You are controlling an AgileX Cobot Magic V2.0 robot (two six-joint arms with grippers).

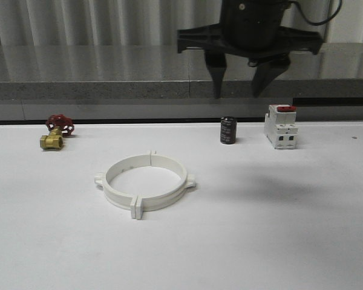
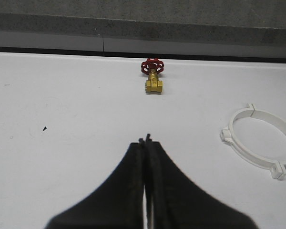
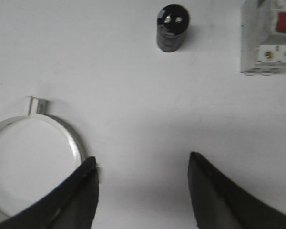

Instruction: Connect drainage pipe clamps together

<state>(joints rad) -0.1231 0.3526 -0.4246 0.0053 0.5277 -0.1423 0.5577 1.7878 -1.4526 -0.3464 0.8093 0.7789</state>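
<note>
Front view: we see a white table [image 1: 302, 241] with a grey stone ledge [image 1: 85, 72] and pale curtains [image 1: 78, 21] behind it. From left to right we count one brass valve [image 1: 54, 134] with a red handwheel, two white clamps [image 1: 146, 182] standing joined as one ring at the centre, one black cylinder [image 1: 228, 130] and one white breaker [image 1: 281, 126] with a red top. Our right gripper [image 1: 241, 87] hangs at the upper right, fingers released and apart. Our left gripper [image 2: 147, 139] is clenched on nothing.
</note>
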